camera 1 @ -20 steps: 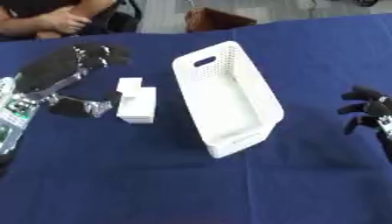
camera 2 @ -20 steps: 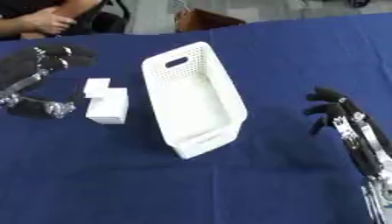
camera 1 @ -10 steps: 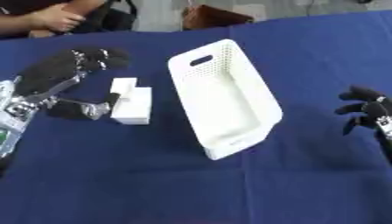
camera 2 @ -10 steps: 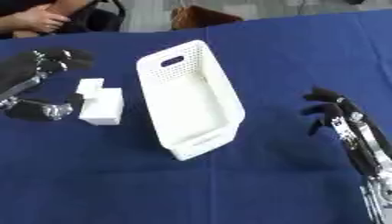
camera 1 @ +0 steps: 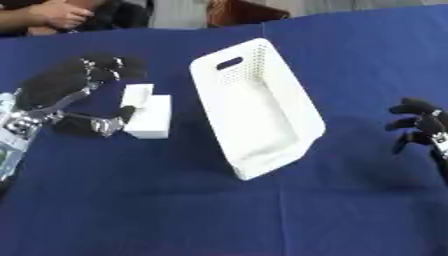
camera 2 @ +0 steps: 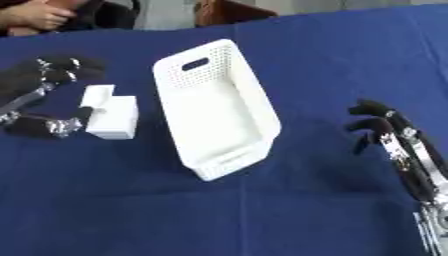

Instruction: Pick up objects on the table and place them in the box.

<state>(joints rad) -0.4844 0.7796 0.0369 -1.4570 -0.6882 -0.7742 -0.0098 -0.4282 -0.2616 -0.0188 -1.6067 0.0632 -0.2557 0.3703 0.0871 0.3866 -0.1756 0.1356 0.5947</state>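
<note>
my left hand (camera 1: pixel 66 95) sits beside the white block (camera 1: pixel 149 112), spread wide: the fingers arch over the far left of it and the thumb (camera 1: pixel 103 121) reaches in low, its tip right at the block's left face. i can't tell whether the thumb actually touches. nothing is pinched yet. i read this as a pre-grasp, the hand bracketing the block so that closing would trap it between thumb and fingers.

the block lies flat on the blue table (camera 1: pixel 175 210), just left of the box (camera 1: pixel 262 110), not touching it. it looks like two white pieces, a small one behind and a bigger one in front, butted together. whether they are joined i can't say.

the box is a white perforated basket with a handle slot at its far end. it appears empty, its open top facing up, so a drop from above should do.

my right hand (camera 2: pixel 378 122) rests near the right edge, fingers loosely curled and holding nothing, well apart from the box. it is idle, kept out of the way.
</note>
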